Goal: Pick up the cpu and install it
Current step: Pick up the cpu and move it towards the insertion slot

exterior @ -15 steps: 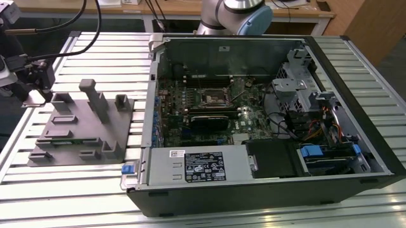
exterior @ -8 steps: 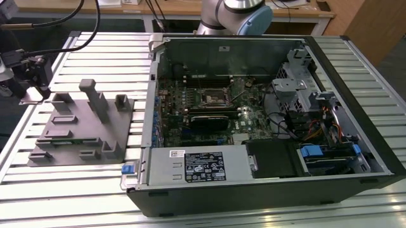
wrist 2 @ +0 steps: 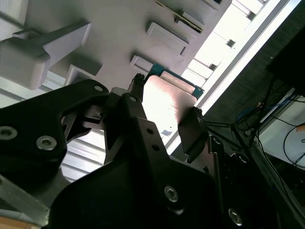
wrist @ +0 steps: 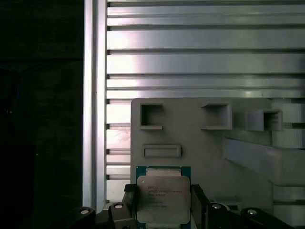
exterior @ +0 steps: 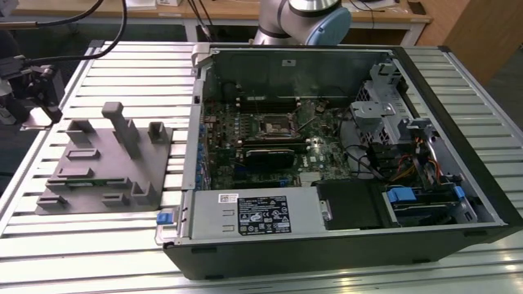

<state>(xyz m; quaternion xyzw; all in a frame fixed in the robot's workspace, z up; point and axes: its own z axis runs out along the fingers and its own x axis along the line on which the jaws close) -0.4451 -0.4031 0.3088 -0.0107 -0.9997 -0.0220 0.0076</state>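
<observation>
**Cpu pinched by its edges over the fixture**

Our gripper appears clamped on the cpu, with fingers against two opposite edges. We judge the chip light, stiff and fragile underneath, so the edges are the place to hold it. Beyond it lies the grey fixture, then the slatted table.
</observation>
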